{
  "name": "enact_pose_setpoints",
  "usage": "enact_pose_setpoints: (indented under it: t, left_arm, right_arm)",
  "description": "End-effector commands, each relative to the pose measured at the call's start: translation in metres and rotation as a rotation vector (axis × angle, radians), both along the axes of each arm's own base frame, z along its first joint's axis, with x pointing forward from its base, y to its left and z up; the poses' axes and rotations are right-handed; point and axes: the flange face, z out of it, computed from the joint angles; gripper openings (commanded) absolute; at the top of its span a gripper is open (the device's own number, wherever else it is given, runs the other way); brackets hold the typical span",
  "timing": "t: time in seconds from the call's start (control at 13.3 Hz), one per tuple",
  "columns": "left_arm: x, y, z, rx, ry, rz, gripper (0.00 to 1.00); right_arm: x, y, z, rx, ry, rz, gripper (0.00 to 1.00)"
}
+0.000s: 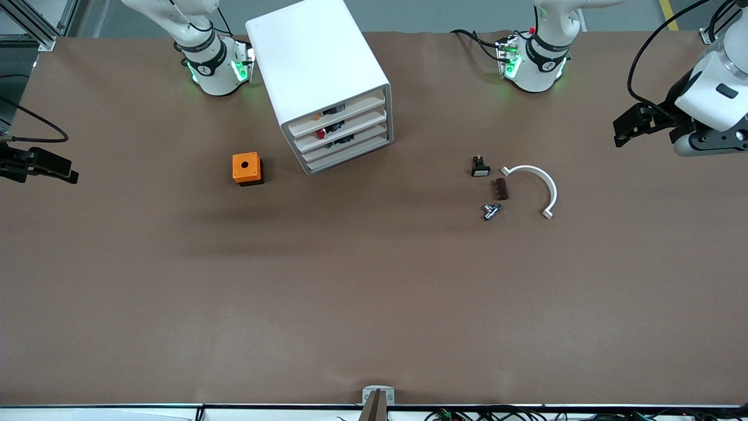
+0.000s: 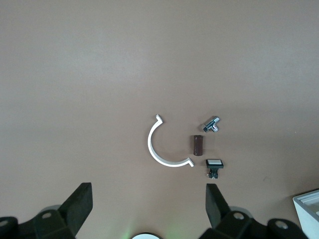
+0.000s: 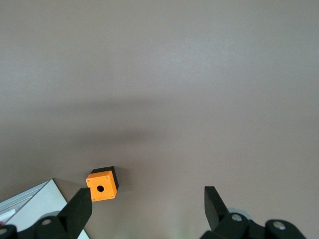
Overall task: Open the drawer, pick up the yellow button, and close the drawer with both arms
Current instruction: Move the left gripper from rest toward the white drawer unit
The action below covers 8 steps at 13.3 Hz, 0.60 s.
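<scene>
Left tool (image 2: 148, 206) and right tool (image 3: 147, 209) hang open, empty.

The brown table (image 1: 374, 292) is being occupied by a white cabinet (image 1: 315, 64) and, beside it, an orange cube (image 1: 246, 167). Toward the left arm's end, a white curved clip (image 1: 540, 184), a brown block (image 1: 501, 189), a metal fitting (image 1: 491, 211) and a white-capped switch (image 1: 480, 168) are being supported, near one another.

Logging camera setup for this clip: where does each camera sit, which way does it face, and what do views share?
Front view: high across the table, facing both arm bases; left gripper and right gripper hang open at the table's ends.
Left wrist view: looks down past open fingers at the white arc.
Right wrist view: looks down at the orange cube.
Shared: arc, cube, cabinet.
</scene>
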Motion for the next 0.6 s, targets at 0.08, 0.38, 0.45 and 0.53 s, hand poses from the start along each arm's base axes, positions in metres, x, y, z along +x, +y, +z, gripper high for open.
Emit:
enact_pose_setpoints:
  t: [0.08, 0.38, 0.45, 0.53]
  left_arm:
    - [-0.004, -0.001, 0.007, 0.002, 0.0, 0.001, 1.0]
    - [0.0, -0.002, 0.001, 0.008, 0.01, 0.011, 1.0]
    - [0.01, 0.0, -0.016, 0.01, 0.037, 0.018, 1.0]
    - [0.019, 0.0, -0.03, 0.007, 0.059, 0.018, 1.0]
  right_arm:
    - [-0.005, 0.003, 0.006, 0.007, 0.006, 0.005, 1.0]
    - [-0.006, 0.003, 0.005, 0.008, 0.014, 0.002, 1.0]
    - [-0.006, 0.004, 0.005, 0.008, 0.012, 0.003, 1.0]
    - [-0.006, 0.005, 0.005, 0.008, 0.014, 0.005, 1.0]
